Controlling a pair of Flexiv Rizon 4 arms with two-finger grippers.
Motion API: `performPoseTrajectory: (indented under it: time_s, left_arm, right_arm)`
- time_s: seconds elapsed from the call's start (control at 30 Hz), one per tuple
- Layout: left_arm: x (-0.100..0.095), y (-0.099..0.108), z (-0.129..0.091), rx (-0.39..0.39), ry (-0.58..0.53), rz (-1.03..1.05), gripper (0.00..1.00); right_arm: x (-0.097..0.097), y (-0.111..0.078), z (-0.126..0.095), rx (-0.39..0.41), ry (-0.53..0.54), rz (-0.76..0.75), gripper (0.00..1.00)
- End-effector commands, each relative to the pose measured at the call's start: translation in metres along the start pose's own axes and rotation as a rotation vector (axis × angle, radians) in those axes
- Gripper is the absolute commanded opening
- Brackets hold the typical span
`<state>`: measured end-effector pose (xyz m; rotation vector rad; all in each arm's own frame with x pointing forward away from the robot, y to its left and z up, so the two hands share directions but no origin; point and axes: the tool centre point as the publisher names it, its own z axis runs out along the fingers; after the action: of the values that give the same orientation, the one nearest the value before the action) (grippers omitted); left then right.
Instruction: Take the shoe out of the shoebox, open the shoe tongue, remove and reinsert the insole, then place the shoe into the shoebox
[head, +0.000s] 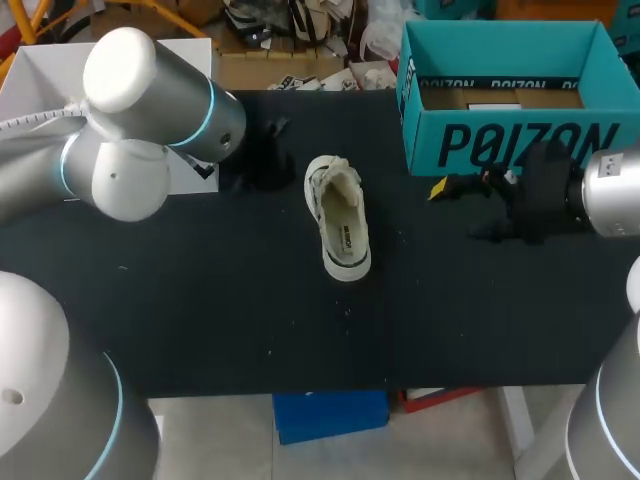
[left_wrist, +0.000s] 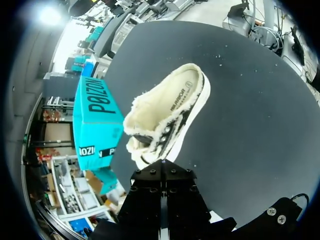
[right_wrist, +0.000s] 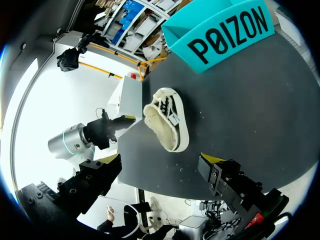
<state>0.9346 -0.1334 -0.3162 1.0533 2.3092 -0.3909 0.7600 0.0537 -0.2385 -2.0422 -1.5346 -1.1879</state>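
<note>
The left gripper (right_wrist: 124, 120) is moving near the laced end of the shoe, low over the table (head: 200, 300). Its fingers are together. The shoe (head: 338, 218) is found sole-down mid-table, out of the box, opening up, probably so the tongue and insole can be reached from both sides. The right gripper (right_wrist: 159, 160) is held wide apart, nothing gripped, short of the shoe. The shoebox (head: 500, 140) is placed open at the far right, handy for the return.
</note>
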Motion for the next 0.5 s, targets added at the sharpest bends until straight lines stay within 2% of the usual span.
performPoseTrajectory:
  time_s: [0.03,0.3,0.5]
  left_arm:
    - [-0.016,0.004,0.022,0.001,0.01,-0.002,0.0]
    - [-0.032,-0.004,0.042,0.035,0.013,0.026,0.0]
    - [-0.027,-0.018,0.05,0.076,0.018,0.04,0.0]
  right_arm:
    - [0.001,0.0,0.001,0.0,-0.001,0.0,1.0]
    - [0.001,0.0,0.001,0.0,-0.001,0.0,1.0]
    - [0.001,0.0,0.001,0.0,-0.001,0.0,1.0]
